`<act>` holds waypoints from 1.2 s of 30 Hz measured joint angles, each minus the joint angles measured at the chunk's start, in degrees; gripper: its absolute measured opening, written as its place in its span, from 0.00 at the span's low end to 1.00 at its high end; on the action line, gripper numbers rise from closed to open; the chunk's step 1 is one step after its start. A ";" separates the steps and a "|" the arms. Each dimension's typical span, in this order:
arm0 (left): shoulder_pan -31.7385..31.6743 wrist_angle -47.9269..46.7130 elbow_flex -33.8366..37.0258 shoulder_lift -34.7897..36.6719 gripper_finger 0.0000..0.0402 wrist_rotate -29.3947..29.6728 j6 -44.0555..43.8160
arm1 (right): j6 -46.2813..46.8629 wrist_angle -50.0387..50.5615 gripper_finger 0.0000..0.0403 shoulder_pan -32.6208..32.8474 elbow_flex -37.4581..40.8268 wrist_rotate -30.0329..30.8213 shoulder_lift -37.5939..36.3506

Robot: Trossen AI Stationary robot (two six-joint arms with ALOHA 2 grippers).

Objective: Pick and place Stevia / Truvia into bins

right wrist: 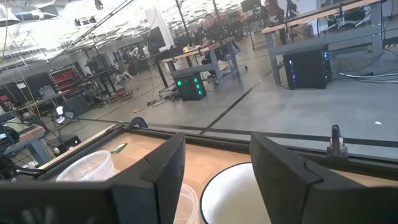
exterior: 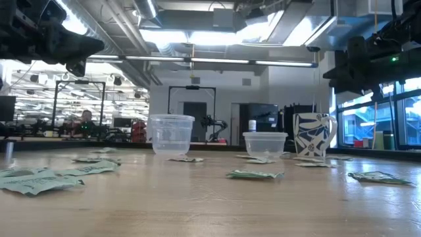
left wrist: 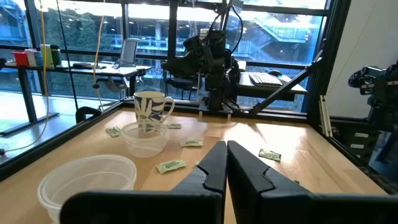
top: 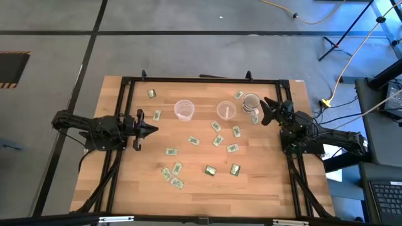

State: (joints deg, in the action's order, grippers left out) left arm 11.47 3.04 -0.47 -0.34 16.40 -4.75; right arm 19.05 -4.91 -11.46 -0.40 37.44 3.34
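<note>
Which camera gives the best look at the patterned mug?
The low view: the mug stands unobstructed, handle and leaf pattern clear, beside a clear cup. The left wrist view shows it side-on, partly behind a clear cup. The high view shows its rim and part of its side beside the right gripper; the right wrist view shows just its mouth.

Overhead looks straight down; low camera level — both share table.

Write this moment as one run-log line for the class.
left gripper: shut, empty, left edge | right gripper: fingers open beside mug | sachets: scattered on table | cups: no sachets visible inside
</note>
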 joint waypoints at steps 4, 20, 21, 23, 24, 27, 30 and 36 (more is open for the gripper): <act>0.00 0.00 0.00 -0.01 0.02 0.00 0.00 | 0.00 0.02 0.46 0.00 0.00 -0.01 -0.01; -0.01 0.01 0.00 -0.02 0.02 0.00 0.00 | -0.02 -0.01 0.46 -0.02 -0.02 0.01 -0.01; 0.00 0.01 0.00 -0.01 0.02 0.00 0.00 | -0.02 -0.10 0.46 -0.01 -0.02 0.01 -0.01; 0.01 0.01 -0.02 0.01 0.02 0.00 0.00 | 0.00 -0.58 0.46 0.00 -0.02 0.01 0.00; 0.01 0.01 0.00 -0.01 0.02 0.00 0.00 | -0.02 -0.78 0.46 -0.02 -0.02 0.01 0.02; 0.01 0.01 0.00 -0.01 0.02 0.00 0.00 | 0.00 -0.79 0.46 -0.02 0.00 0.01 0.00; -0.01 0.01 0.00 -0.01 0.02 0.00 0.00 | -0.02 -0.79 0.46 0.00 0.00 0.01 -0.01; 0.00 0.01 -0.01 0.01 0.02 0.00 0.00 | -0.01 -0.80 0.46 -0.02 0.00 0.01 -0.01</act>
State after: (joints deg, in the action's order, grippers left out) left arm 11.47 3.05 -0.48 -0.34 16.40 -4.75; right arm 19.04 -5.71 -11.49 -0.40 37.45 3.33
